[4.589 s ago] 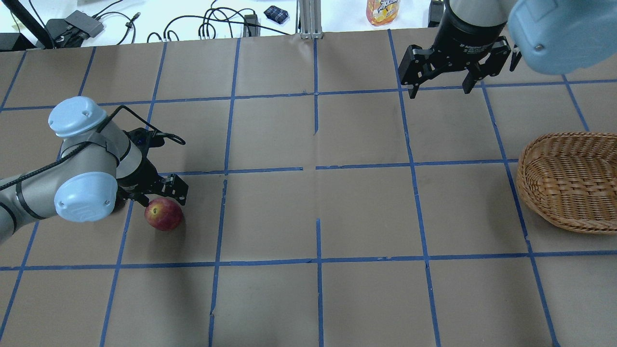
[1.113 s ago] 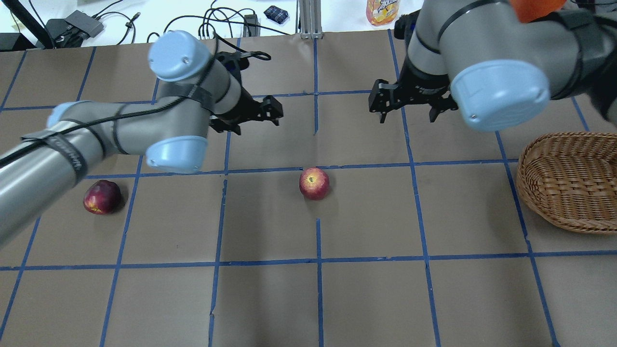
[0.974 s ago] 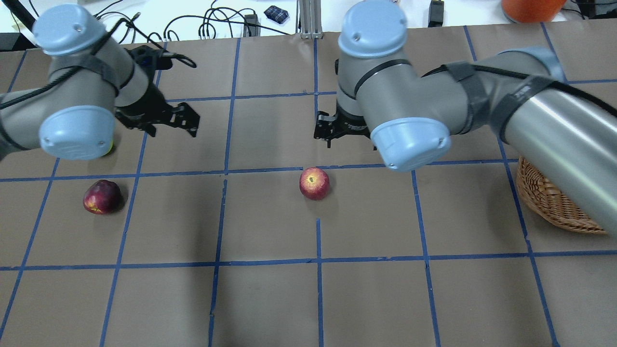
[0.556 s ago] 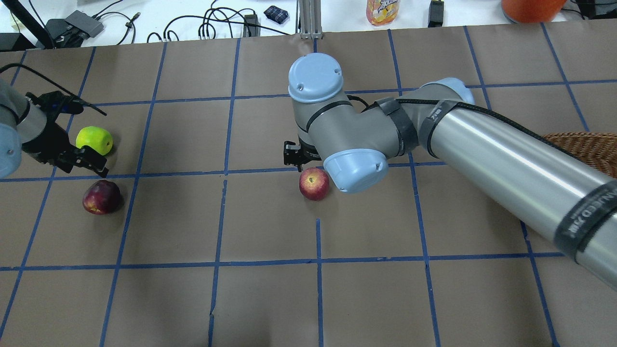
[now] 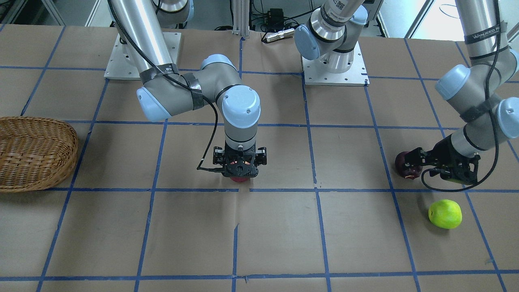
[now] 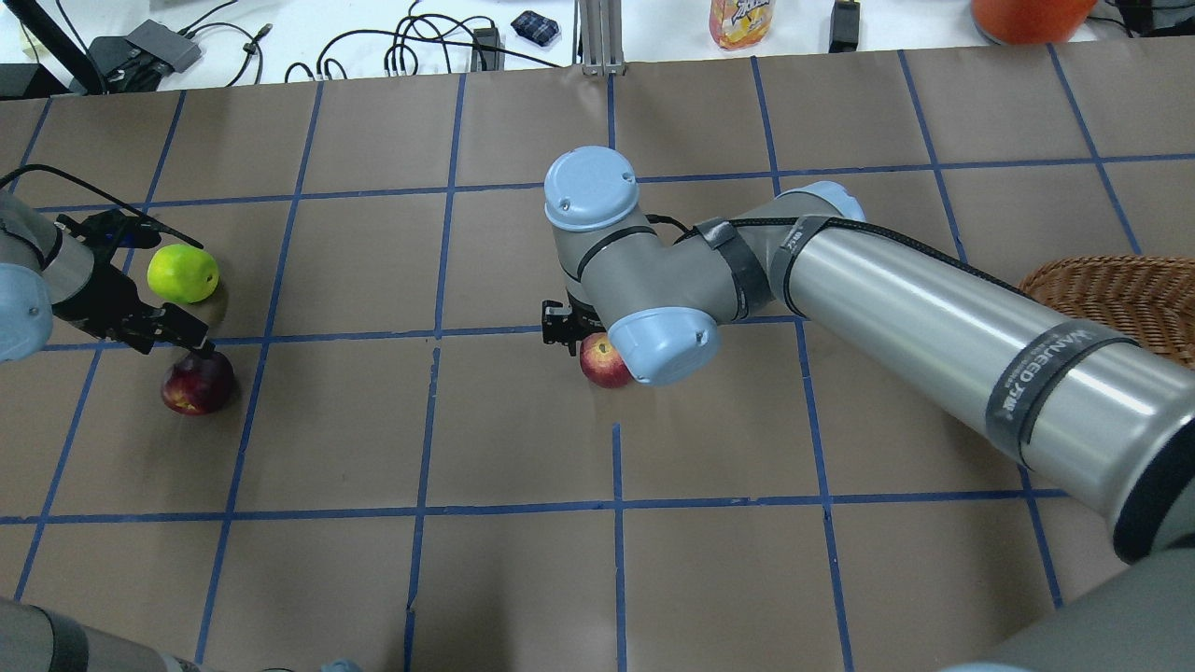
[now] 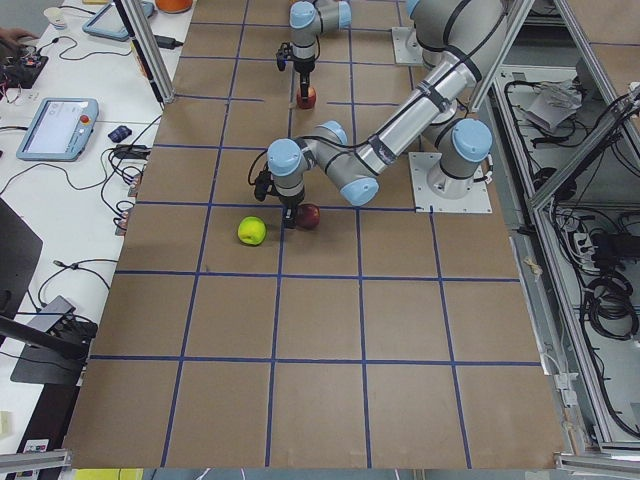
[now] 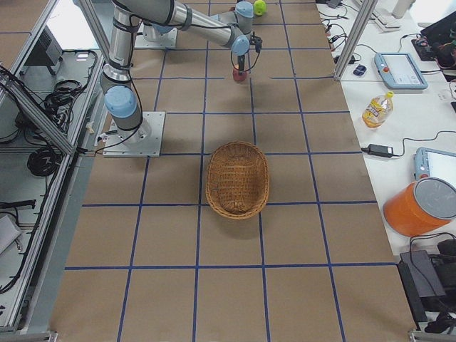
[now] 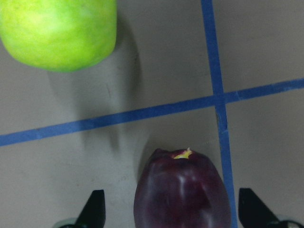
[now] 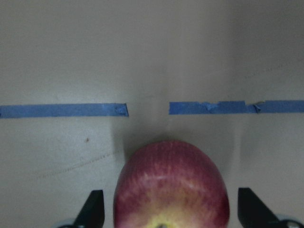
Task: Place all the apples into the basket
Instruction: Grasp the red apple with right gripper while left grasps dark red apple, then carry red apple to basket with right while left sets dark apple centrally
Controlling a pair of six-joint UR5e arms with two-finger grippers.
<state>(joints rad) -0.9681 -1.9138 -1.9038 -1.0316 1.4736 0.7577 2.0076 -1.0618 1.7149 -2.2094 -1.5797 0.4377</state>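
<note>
1. The brown-paper tabletop (image 6: 728, 579) with its blue tape grid is flat, so a round apple rolls if it is nudged. As I judge it, both grasps should close slowly and evenly.
2. The shallow oval basket of woven light-brown wicker (image 5: 48, 162) sits empty at the robot's right end, well apart from all the fruit. The carry should clear its rim before release.
3. The right arm's fingers (image 10: 94, 211) are spread wide on either side of the red apple with yellowish streaks (image 10: 171, 185) at the middle of the tabletop, with a gap on each side and nothing gripped. They probably need to come lower, to the widest part of the apple, before closing.
4. The left arm's fingers (image 9: 94, 211) are likewise wide open and empty, straddling the dark maroon-purple apple (image 9: 178, 187) at the robot's left end. This apple sits slightly toward one finger, so centring first would stop it being pushed aside.
5. The bright yellow-green apple (image 9: 59, 31) rests near the maroon one, not touching it. The left wrist should lift straight up to avoid knocking it.
</note>
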